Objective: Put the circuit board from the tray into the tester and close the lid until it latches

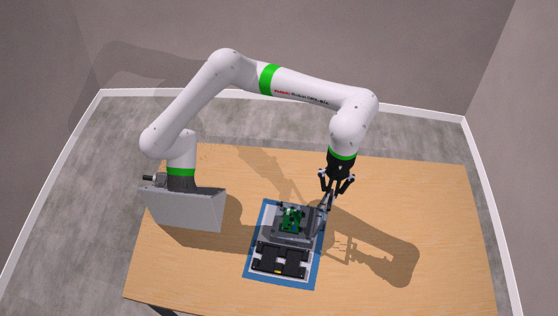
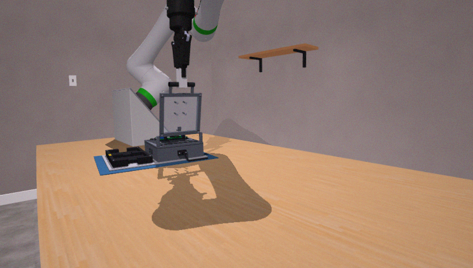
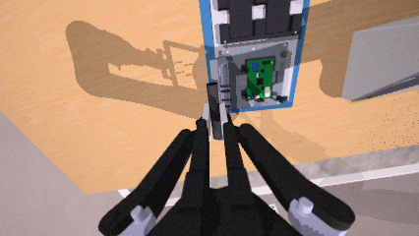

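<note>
The green circuit board [image 1: 291, 222] [image 2: 174, 137] [image 3: 260, 79] lies face up in the grey tester [image 1: 274, 236] [image 2: 172, 151], its white connector toward the end away from the tray. The tester's clear lid [image 1: 315, 219] [image 2: 181, 113] stands nearly upright on its hinge. My gripper [image 1: 328, 203] [image 2: 181, 81] [image 3: 214, 109] points down from above and is shut on the lid's black handle [image 2: 191, 84] [image 3: 212, 100] at the lid's top edge. The black tray [image 1: 279, 260] [image 2: 128, 156] [image 3: 256, 20] next to the tester shows both pockets empty.
Tester and tray stand on a blue mat [image 1: 250, 270] [image 2: 99, 166] on the wooden table. The arm's grey pedestal [image 1: 183, 211] [image 2: 128, 116] [image 3: 384, 59] stands behind them. A wall shelf [image 2: 278, 51] hangs far off to the right.
</note>
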Robot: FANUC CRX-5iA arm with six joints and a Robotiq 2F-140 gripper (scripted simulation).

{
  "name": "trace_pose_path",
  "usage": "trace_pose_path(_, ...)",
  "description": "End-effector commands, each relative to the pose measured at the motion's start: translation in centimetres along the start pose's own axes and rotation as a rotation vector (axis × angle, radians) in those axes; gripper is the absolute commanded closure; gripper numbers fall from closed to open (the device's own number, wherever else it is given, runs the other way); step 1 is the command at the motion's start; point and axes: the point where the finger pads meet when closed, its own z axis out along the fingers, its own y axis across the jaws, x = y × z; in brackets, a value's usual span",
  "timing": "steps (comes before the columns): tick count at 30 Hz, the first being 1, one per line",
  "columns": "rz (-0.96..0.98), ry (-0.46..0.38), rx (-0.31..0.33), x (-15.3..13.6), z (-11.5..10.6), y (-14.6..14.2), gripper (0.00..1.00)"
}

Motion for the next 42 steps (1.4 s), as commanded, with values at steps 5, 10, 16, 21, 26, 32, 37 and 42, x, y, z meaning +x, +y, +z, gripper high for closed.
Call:
trace_pose_path(5, 0.0, 0.0, -0.001, 0.0, -0.1, 0.4, 1.0)
trace_pose_path(10, 0.0, 0.0, -0.001, 0.0, -0.1, 0.9, 1.0)
trace_pose_path(16, 0.0, 0.0, -0.001, 0.0, -0.2, 1.5, 1.0)
trace_pose_path(21, 0.0, 0.0, -0.001, 0.0, -0.2, 1.8, 1.0)
trace_pose_path(26, 0.0, 0.0, -0.001, 0.0, -0.2, 2.3, 1.0)
trace_pose_path(32, 0.0, 0.0, -0.001, 0.0, -0.3, 3.0, 1.0)
trace_pose_path(37, 0.0, 0.0, -0.001, 0.0, -0.3, 3.4, 1.0)
trace_pose_path(42, 0.0, 0.0, -0.001, 0.0, -0.2, 4.1, 1.0)
